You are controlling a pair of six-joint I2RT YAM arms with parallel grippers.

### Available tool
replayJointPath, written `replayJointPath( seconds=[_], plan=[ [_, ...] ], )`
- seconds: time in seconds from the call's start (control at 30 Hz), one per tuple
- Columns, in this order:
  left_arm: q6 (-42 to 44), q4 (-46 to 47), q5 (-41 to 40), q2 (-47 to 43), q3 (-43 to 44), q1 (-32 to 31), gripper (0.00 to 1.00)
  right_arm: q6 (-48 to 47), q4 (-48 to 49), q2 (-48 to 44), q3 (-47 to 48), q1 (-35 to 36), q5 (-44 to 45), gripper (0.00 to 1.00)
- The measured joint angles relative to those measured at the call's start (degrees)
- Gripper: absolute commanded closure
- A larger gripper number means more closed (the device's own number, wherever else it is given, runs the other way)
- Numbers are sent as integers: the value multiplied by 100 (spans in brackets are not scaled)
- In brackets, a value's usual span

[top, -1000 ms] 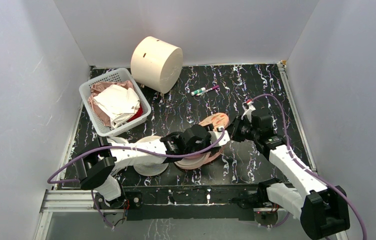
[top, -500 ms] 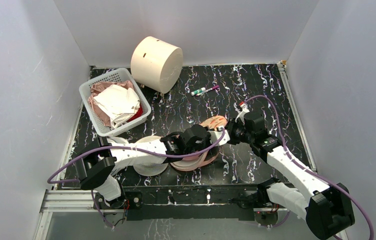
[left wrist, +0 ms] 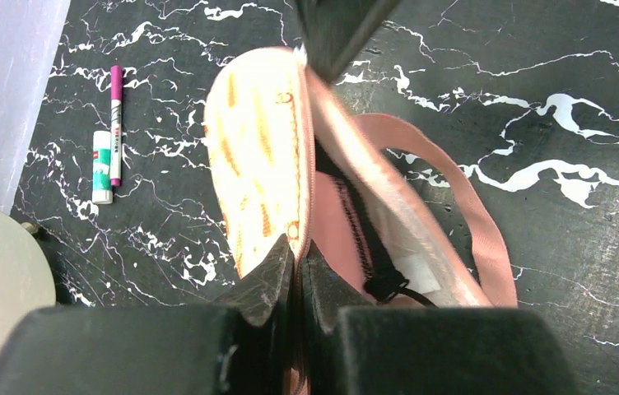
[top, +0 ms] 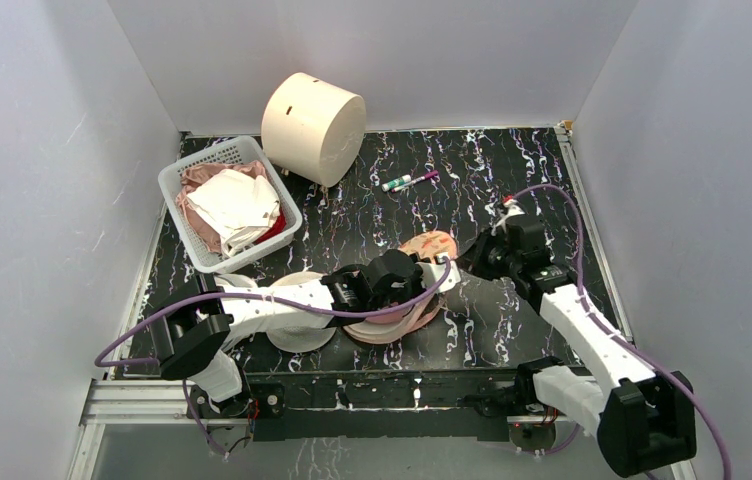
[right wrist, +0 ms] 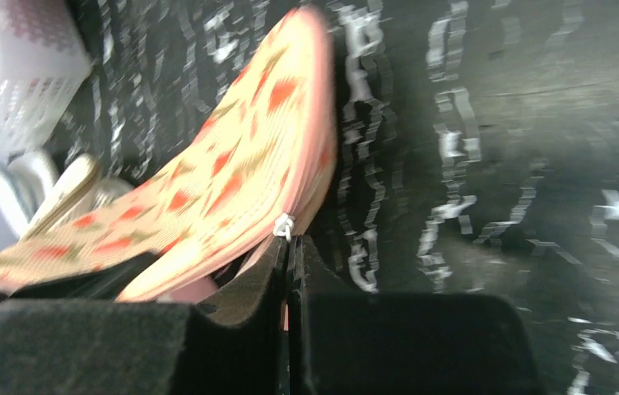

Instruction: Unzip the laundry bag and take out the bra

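The peach laundry bag [left wrist: 257, 156] with red-orange motifs lies partly unzipped mid-table, also in the top view [top: 426, 245] and right wrist view [right wrist: 224, 181]. Its pink loop strap [left wrist: 487, 247] trails to the right. The pink bra [left wrist: 341, 216] with black edging shows inside the opening. My left gripper [left wrist: 298, 247] is shut on the bag's pink zip edge and sits at the bag in the top view [top: 420, 272]. My right gripper [right wrist: 287, 240] is shut on the zip pull just below the white slider [right wrist: 283, 225], at the bag's right end [top: 464, 262].
A white basket [top: 177, 185] of clothes stands at the back left, beside a cream cylinder [top: 312, 125]. A pink marker [left wrist: 115, 123] and a glue stick [left wrist: 102, 164] lie behind the bag. Round white mesh bags [top: 297, 335] lie under my left arm.
My right gripper moved left along the bag and then drew back to the right, still shut on the zip pull. My left arm has held still.
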Motion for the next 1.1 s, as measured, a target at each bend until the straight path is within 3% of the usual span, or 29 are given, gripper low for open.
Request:
replayJointPath(
  seconds=[0.23, 0.5, 0.83, 1.1],
  plan=[
    [-2, 74, 48, 7, 4, -35, 100, -203, -107, -4, -118, -1506, -411, 100],
    [-52, -7, 120, 111, 70, -44, 98, -234, -94, -577, -348, -1749, -728, 100],
    [-142, -210, 144, 260, 116, -44, 53, -256, -173, -946, -789, -1672, -1506, 100],
    [-260, -308, 372, 376, 138, -90, 38, 66, -168, -1436, -844, -1381, -1727, 100]
  ],
)
